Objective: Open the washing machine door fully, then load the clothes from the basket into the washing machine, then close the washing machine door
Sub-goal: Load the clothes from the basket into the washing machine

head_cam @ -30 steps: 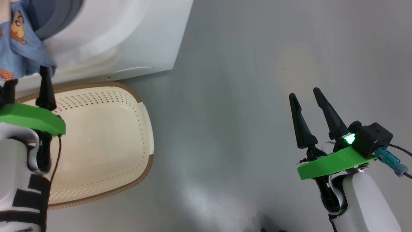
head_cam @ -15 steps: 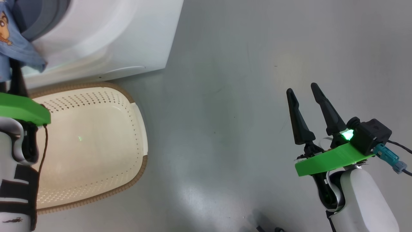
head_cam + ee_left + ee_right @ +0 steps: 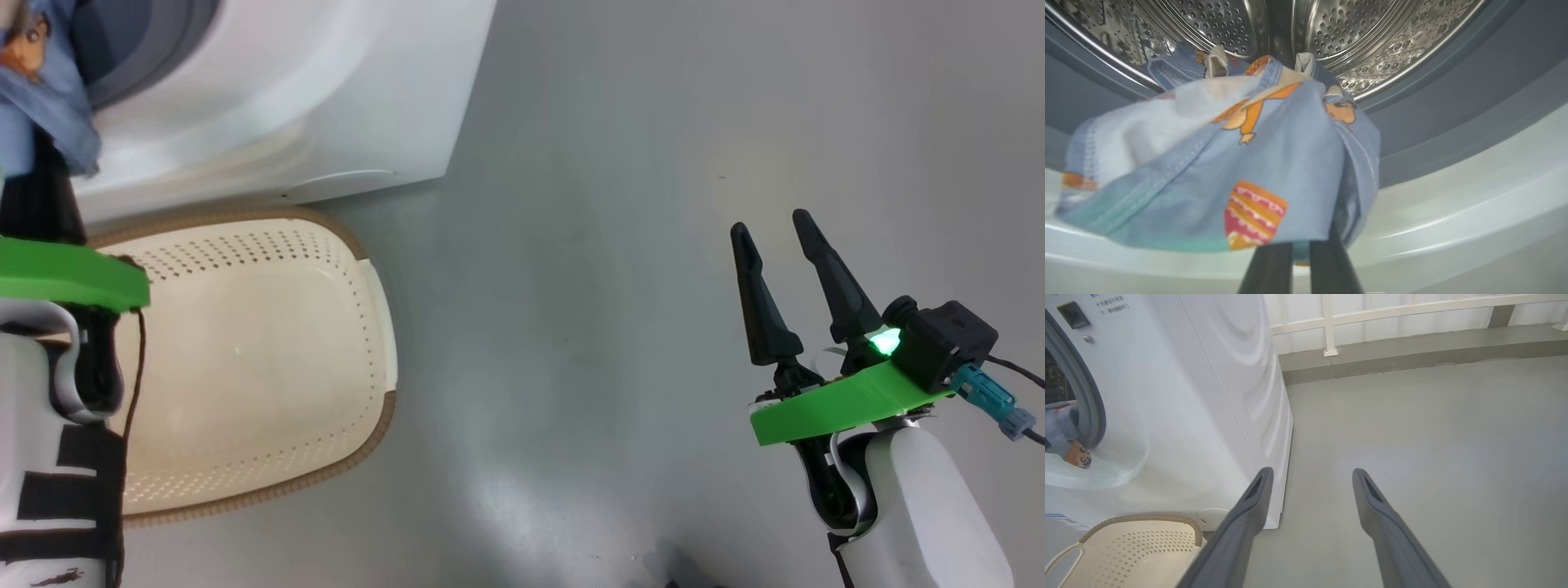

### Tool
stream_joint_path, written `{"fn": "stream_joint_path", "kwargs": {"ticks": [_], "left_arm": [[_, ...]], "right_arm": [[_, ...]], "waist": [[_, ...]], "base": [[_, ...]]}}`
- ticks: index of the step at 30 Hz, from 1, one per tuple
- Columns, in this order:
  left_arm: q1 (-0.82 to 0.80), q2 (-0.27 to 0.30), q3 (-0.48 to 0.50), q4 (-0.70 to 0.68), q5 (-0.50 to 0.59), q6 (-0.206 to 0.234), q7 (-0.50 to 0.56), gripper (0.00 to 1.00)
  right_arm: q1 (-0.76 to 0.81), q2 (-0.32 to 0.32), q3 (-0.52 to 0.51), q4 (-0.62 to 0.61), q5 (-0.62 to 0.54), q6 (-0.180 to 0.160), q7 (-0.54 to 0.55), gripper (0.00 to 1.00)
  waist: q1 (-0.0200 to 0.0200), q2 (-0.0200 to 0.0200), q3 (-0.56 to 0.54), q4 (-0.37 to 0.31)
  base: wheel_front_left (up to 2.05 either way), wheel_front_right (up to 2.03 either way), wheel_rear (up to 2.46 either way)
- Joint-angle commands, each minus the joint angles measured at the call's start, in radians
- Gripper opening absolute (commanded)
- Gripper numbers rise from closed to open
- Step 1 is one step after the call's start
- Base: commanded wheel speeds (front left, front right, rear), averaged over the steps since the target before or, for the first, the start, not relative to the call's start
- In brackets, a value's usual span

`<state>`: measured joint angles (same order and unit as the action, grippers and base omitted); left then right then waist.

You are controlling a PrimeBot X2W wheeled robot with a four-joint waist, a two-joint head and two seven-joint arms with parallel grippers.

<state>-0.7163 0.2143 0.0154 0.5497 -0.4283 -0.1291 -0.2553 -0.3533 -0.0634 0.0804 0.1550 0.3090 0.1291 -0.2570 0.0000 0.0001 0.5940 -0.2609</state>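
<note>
Closed left pincer (image 3: 1301, 255) pokes under clothes (image 3: 1216, 163) at washing machine (image 3: 1453, 196) mouth.

The drum (image 3: 1355, 36), upper frame, is shiny perforated metal; the clothes (image 3: 1274, 163) are soft printed cloth. The basket (image 3: 269, 367) is matt plastic, its rim perhaps woven. The washing machine (image 3: 326, 98) casing is glossy white.

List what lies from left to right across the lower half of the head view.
Left arm's green plate → basket → bare grey floor → right claw, with its own green plate below it.
</note>
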Motion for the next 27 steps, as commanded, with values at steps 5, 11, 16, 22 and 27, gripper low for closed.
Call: {"fn": "stream_joint_path", "kwargs": {"ticks": [5,11,16,22,27], "left_arm": [[0.039,0.014,0.073,-0.132,0.028,-0.002,-0.006,0.0],[0.003,0.031,0.072,-0.163,0.07,-0.002,-0.006,0.0],[-0.09,0.073,0.048,-0.092,0.085,-0.002,-0.006,0.0],[-0.237,0.126,0.009,0.058,0.072,-0.002,-0.006,0.0],[-0.358,0.167,-0.028,0.185,0.084,-0.002,-0.006,0.0]], "right_arm": [[0.015,0.001,0.011,-0.024,-0.006,0.002,-0.005,1.0],[0.018,-0.001,0.013,-0.022,-0.005,0.002,-0.005,1.0],[0.018,-0.001,0.023,-0.017,-0.001,0.002,-0.005,1.0],[0.031,0.001,0.029,-0.013,0.005,0.002,-0.005,1.0],[0.03,0.004,0.041,-0.01,0.01,0.002,-0.005,1.0]], "waist": [[0.0,-0.0001,-0.007,0.024],[0.0,-0.0001,-0.013,0.032],[0.0,-0.0001,-0.021,0.024],[0.0,-0.0001,-0.028,0.008],[0.0,-0.0001,-0.028,-0.019]], "base": [[0.0,0.0,0.0],[0.0,0.0,0.0],[0.0,0.0,0.0],[0.0,0.0,0.0],[0.0,0.0,0.0]]}}
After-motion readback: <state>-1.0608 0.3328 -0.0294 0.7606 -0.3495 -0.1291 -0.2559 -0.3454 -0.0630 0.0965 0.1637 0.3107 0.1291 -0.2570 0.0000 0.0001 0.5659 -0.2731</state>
